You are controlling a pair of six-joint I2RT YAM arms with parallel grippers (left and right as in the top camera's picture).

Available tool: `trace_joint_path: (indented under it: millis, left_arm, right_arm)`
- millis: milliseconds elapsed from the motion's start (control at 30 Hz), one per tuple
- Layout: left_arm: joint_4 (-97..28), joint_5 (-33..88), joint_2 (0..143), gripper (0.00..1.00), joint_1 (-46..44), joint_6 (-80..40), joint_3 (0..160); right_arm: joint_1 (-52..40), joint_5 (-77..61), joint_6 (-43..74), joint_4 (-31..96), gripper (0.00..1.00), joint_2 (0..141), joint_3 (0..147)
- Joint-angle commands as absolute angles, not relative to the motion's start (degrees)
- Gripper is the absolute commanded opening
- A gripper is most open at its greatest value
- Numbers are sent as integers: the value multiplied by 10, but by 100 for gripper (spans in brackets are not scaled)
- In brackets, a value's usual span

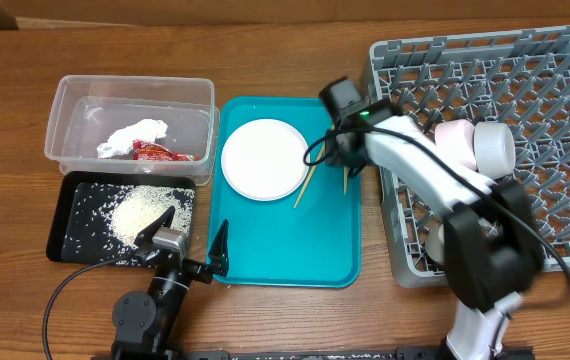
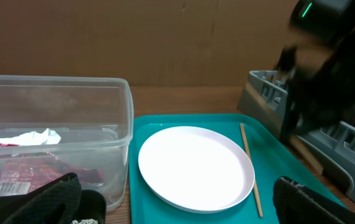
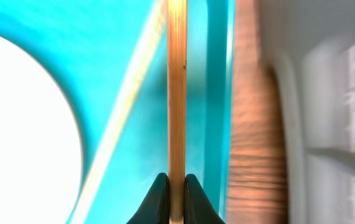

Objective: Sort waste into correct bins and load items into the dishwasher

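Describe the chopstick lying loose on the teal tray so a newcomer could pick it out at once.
Find the big teal tray, then the round white plate on it. The loose chopstick lies flat beside the plate's rim on the grey dish rack side; unlike the other chopstick, pinched in the jaws of the right gripper, nothing holds it.

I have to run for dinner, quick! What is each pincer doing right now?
Left pincer: open, holding nothing.
Right pincer: closed on a chopstick.
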State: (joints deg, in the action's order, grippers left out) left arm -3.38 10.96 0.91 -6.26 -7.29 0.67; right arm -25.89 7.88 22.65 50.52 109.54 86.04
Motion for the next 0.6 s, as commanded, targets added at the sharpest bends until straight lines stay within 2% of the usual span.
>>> trace_joint_path:
  millis: [0, 233, 400, 467, 500, 567]
  left_arm:
    - [-32, 114, 3, 100, -59, -77, 3]
    - [-32, 114, 3, 100, -59, -77, 3]
    - [-32, 114, 3, 100, -59, -77, 3]
    - [-32, 114, 3, 100, -59, -77, 3]
    - [-32, 114, 3, 100, -59, -77, 3]
    - [-32, 114, 3, 100, -59, -77, 3]
  right_arm:
    - [-232, 124, 143, 503, 4, 994, 891]
    - [-162, 141, 26, 513, 4, 1004, 863]
    - [-151, 139, 7, 531, 6, 1038, 856]
    - [-153, 140, -5, 531, 22, 1038, 856]
    - [-155, 144, -5, 530, 35, 1035, 857]
    - [-162, 143, 1, 534, 46, 1030, 865]
